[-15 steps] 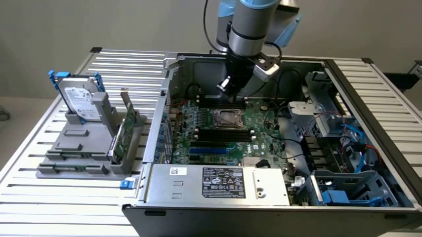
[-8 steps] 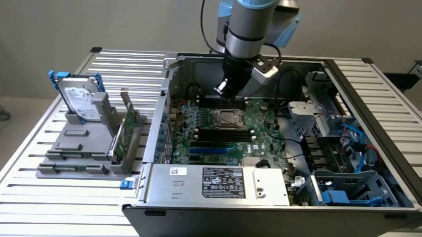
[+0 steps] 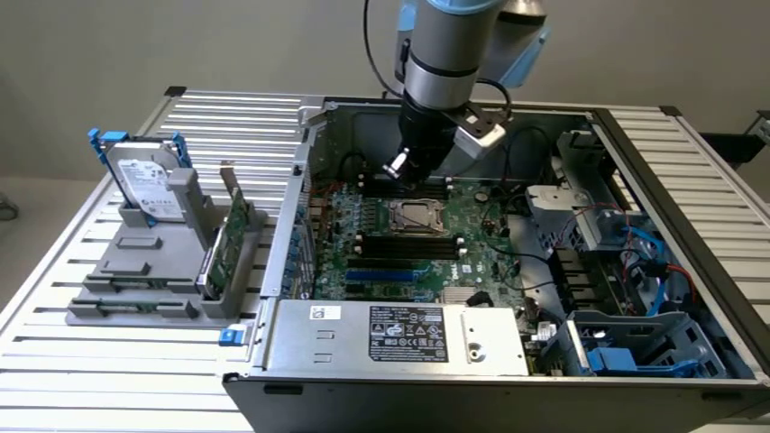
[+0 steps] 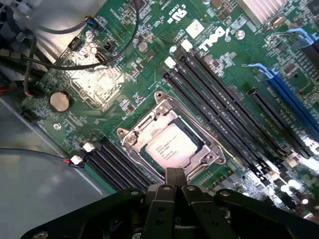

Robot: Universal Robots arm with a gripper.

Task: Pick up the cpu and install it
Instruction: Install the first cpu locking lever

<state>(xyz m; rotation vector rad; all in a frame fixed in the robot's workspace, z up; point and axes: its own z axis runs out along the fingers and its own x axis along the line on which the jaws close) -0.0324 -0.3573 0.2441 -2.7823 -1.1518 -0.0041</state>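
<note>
While the black pincer (image 4: 175, 186) hangs closed and empty, the small silvery square cpu (image 4: 170, 148) sits directly below — seated in its metal-framed socket (image 4: 130, 138).

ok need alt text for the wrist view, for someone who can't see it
A silvery square cpu sits inside the metal socket frame on a green Dell motherboard, with the black claw just at the frame's edge. Black memory slots flank the socket, and a coin battery lies nearby.
</note>
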